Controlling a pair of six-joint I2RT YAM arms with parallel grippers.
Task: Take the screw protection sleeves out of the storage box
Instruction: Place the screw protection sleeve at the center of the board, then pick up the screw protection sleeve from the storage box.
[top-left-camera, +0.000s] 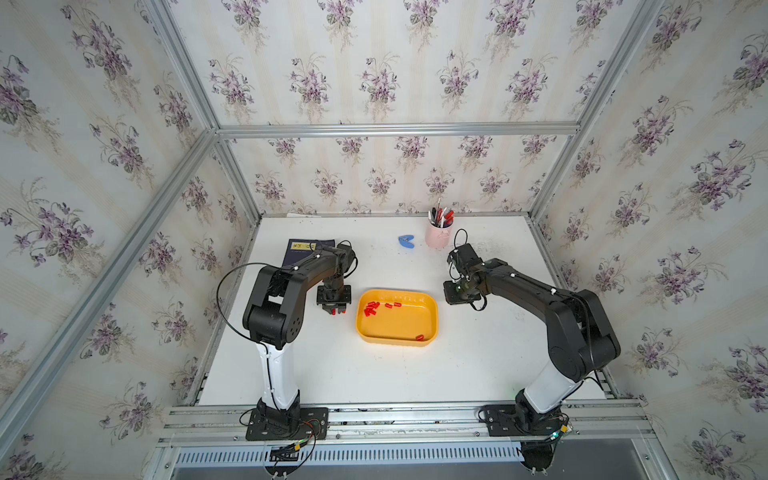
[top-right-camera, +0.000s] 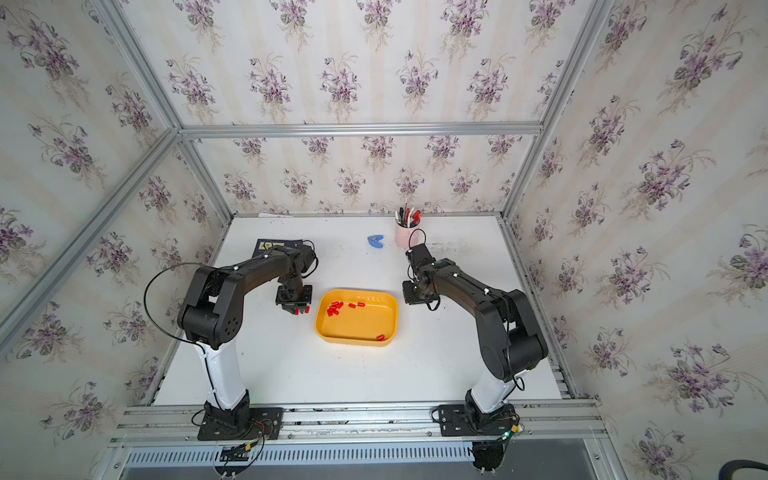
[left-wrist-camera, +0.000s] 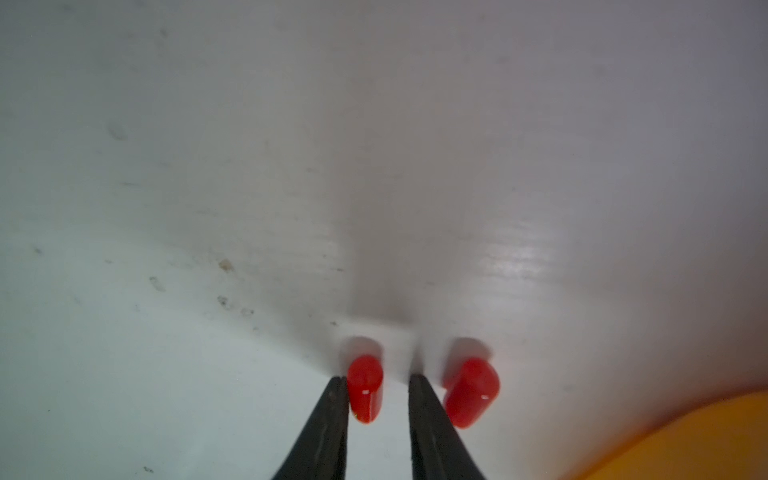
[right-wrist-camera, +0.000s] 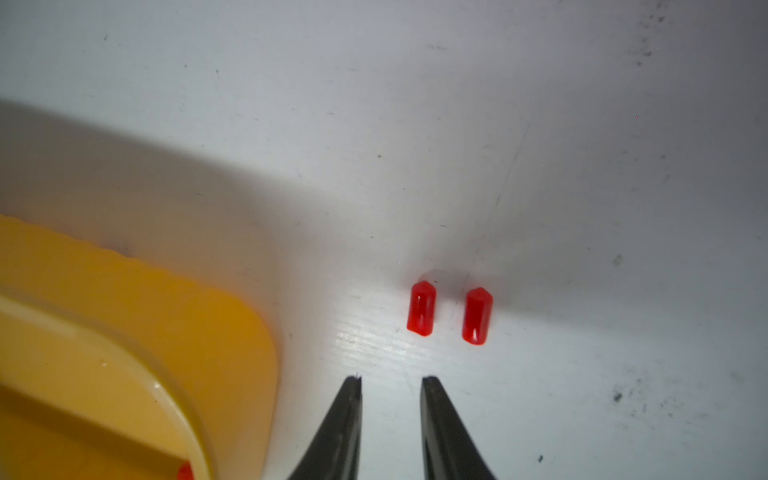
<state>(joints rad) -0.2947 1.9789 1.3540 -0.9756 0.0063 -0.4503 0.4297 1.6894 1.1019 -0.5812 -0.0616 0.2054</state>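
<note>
- The yellow-orange storage box (top-left-camera: 399, 326) is sitting at the middle of the white surface (top-left-camera: 374, 374).
- Most of the red screw protection sleeves (top-left-camera: 371, 308) are lying inside the box. They are bunched toward its far left corner, with two more just beside the bunch.
- A lone sleeve (top-left-camera: 419, 337) is resting by the box's near right corner.
- The left pincer (left-wrist-camera: 377, 379) is pointing down at the surface just left of the box. Its two tips are standing apart and clamping nothing.
- A loose sleeve (left-wrist-camera: 365, 388) is lying on the surface between those tips, right against one finger and clear of the other.
- A second sleeve (left-wrist-camera: 471, 392) is lying just outside the other finger, on the side nearer the box.
- The right pincer (right-wrist-camera: 391, 379) is hanging over the surface just right of the box, with its tips apart and nothing between them.
- A pair of sleeves (right-wrist-camera: 422, 308) is lying side by side on the surface just ahead of the right pincer's tips. They are outside the box and not touching each other.
- At the back, a pink cup (top-left-camera: 438, 237) is holding pens (top-left-camera: 441, 216), and a small blue object (top-left-camera: 406, 241) is lying near it.
- A dark booklet (top-left-camera: 309, 245) is lying at the far left.
</note>
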